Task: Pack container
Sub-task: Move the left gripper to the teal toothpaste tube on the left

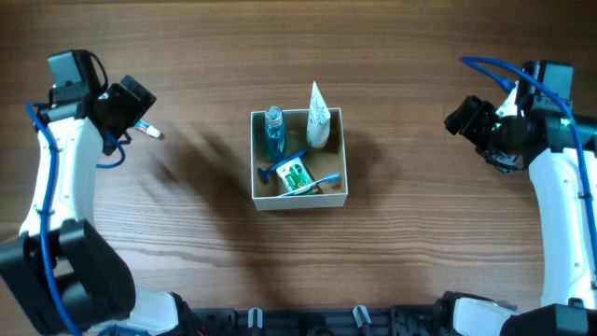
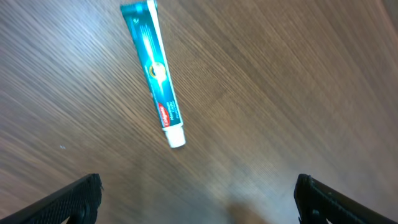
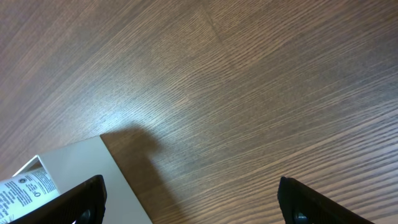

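Right now the container (image 1: 298, 200) sits at the centre of the wooden surface (image 1: 420, 243), open side up. Inside it, a blue bottle (image 1: 273, 133) stands at 11 o'clock and a white tube (image 1: 318, 117) leans at 1 o'clock. A green-and-white packet (image 1: 296, 175) lies at 6 o'clock. The left claw (image 2: 199, 205), at 9 o'clock from the container and well apart from it, is spread wide and holds nothing. A teal toothpaste tube (image 2: 155, 68) lies flat on the surface ahead of its fingers, white cap toward 5 o'clock in the left wrist view. The right claw (image 3: 193, 208), out at 3 o'clock, is likewise wide and empty, with 1 container corner at its 8 o'clock.
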Tool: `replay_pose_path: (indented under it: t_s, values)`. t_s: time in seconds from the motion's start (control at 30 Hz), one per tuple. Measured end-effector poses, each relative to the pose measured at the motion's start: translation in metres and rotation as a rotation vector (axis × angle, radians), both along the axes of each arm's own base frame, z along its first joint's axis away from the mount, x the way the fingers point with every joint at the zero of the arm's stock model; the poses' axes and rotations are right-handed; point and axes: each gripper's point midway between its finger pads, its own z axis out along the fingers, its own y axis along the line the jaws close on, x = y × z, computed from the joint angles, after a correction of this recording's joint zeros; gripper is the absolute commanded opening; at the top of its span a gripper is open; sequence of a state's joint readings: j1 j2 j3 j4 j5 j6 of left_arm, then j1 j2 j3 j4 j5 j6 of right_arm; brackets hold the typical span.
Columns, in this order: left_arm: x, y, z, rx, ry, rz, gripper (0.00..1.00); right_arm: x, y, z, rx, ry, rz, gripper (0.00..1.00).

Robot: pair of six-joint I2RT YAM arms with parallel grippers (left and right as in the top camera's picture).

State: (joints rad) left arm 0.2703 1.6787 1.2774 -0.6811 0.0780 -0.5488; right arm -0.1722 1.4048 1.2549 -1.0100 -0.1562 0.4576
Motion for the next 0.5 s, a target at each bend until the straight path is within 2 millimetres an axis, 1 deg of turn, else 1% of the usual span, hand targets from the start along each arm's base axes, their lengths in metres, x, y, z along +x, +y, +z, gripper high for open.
replay_pose_path:
  t_s: [0.13,0.27,0.33,0.4,0.43,0.5]
  values:
    - [0.006,0.001,-0.013,-0.052,0.009,0.078,0.99,0.0,0.0,0.0,-0.002,0.0,0.003,0.89]
    - [0.003,0.001,-0.034,-0.098,0.106,0.147,0.99,0.0,0.0,0.0,-0.004,-0.001,0.01,0.89]
    - [0.004,0.002,-0.04,-0.111,0.155,0.166,0.99,0.0,0.0,0.0,-0.004,-0.001,0.01,0.89]
    - [0.005,0.003,-0.041,-0.12,0.199,0.181,0.99,0.0,0.0,0.0,-0.004,0.0,0.01,0.89]
    - [0.013,0.006,-0.039,-0.122,0.208,0.191,0.99,0.0,0.0,0.0,-0.004,-0.001,0.01,0.89]
    - [0.014,0.008,-0.035,-0.129,0.255,0.21,0.99,0.0,0.0,0.0,-0.004,0.001,0.01,0.89]
